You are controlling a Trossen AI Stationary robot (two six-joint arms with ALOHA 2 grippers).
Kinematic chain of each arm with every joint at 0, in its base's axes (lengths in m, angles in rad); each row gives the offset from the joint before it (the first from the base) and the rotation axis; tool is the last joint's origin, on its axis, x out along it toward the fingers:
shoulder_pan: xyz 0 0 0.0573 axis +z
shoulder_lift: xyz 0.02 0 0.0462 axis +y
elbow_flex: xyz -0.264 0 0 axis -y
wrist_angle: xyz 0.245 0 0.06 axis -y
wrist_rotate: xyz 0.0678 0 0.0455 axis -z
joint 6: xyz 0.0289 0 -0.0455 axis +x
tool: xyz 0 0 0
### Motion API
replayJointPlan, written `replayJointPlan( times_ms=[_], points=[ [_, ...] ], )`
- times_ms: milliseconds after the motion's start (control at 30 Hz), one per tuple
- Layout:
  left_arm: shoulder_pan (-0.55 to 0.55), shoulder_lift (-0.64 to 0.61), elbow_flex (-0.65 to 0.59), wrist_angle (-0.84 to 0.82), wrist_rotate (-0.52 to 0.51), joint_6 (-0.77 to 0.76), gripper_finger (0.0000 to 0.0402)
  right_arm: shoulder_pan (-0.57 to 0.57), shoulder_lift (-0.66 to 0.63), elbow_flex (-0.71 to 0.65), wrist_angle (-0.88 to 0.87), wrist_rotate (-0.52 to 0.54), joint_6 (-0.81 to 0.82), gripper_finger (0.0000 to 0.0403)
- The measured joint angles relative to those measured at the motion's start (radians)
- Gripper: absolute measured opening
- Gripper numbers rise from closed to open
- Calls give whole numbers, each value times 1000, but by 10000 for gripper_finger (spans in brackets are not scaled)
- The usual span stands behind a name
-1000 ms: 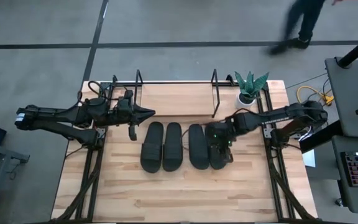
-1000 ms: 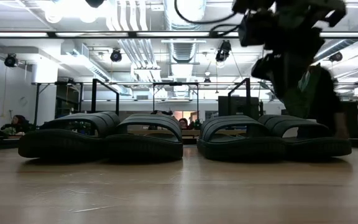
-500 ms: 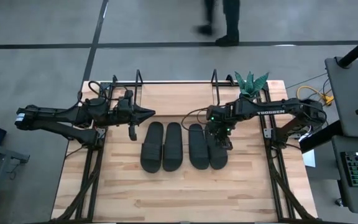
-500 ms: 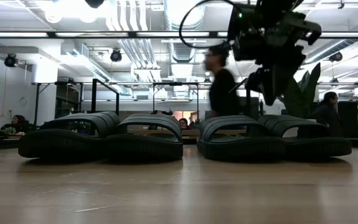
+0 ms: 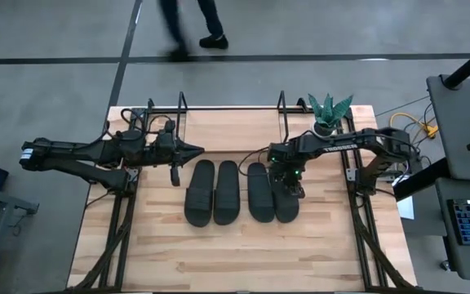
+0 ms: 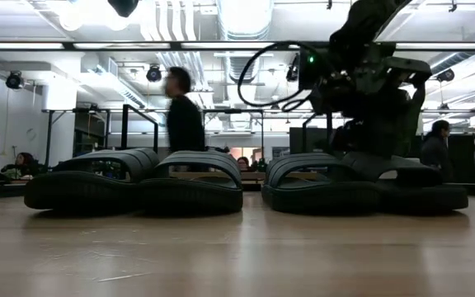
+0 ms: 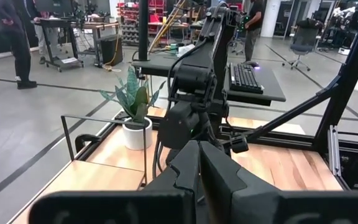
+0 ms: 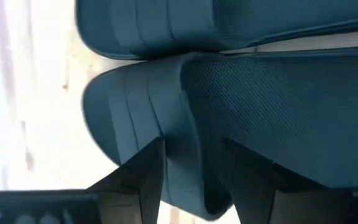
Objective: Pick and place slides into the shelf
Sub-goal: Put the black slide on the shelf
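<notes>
From above, we see four black slides lying side by side on the wooden counter (image 5: 243, 253), just in front of the shelf (image 5: 231, 129), whose light board carries nothing. We count them from the left arm's side: first slide (image 5: 198, 193), second slide (image 5: 227, 192), third slide (image 5: 258, 193) and fourth slide (image 5: 287, 204). The right hand (image 5: 289, 184) is down on the fourth slide, over its strap, while the left hand (image 5: 192, 149) waits near the shelf's left end frame, clenched with nothing in it. A small potted plant (image 5: 328, 114) stands at the counter's far right corner, and a person (image 5: 188, 24) walks on the floor beyond. From counter height, we find the four slides in a row, soles flat on the wood, with the right hand (image 6: 378, 153) lowered onto the strap of the fourth slide (image 6: 406, 186). Through the left wrist camera, the two dark fingers (image 7: 207, 171) press together. Through the right wrist camera, we see the right fingers (image 8: 148, 177) straddling the raised strap edge of the fourth slide (image 8: 278, 106), one finger on either side of it but not yet grasping that strap.
</notes>
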Motion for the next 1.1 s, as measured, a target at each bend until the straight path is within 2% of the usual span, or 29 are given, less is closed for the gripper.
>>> replayJointPlan(
  times_ms=[167,300,700,1100],
  points=[
    [0,0,0,-10,0,0,0,3,22,-1,-7,-149,31,142],
    [0,0,0,-10,0,0,0,2,22,-1,-9,-200,36,130],
    [1,0,0,-9,0,2,0,3,22,-2,-9,-204,113,102],
    [1,0,0,-8,-6,2,0,3,22,-37,3,-206,123,98]
  ],
)
